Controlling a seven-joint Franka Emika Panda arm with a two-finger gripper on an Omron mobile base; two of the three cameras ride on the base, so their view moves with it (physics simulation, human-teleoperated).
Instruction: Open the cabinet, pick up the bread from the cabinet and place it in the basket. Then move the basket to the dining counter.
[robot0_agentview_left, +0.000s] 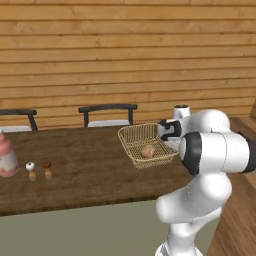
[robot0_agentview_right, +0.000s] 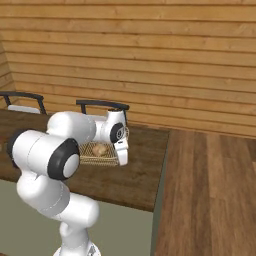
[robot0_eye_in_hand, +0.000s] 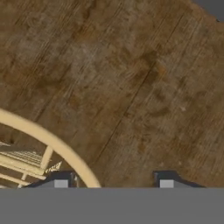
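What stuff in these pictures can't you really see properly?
- Basket: in the right base view the white arm covers part of it; in the hand view its rim runs off the edge.
- Bread: too small to show detail.
- Gripper: in the left base view the arm's elbow hides its fingertips.
- Two small shakers on the dining counter: too small to tell apart.
- Pink jar: cut off by the left edge.

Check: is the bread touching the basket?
Touching. In the left base view the bread lies on the mesh floor of the basket, inside its walls.
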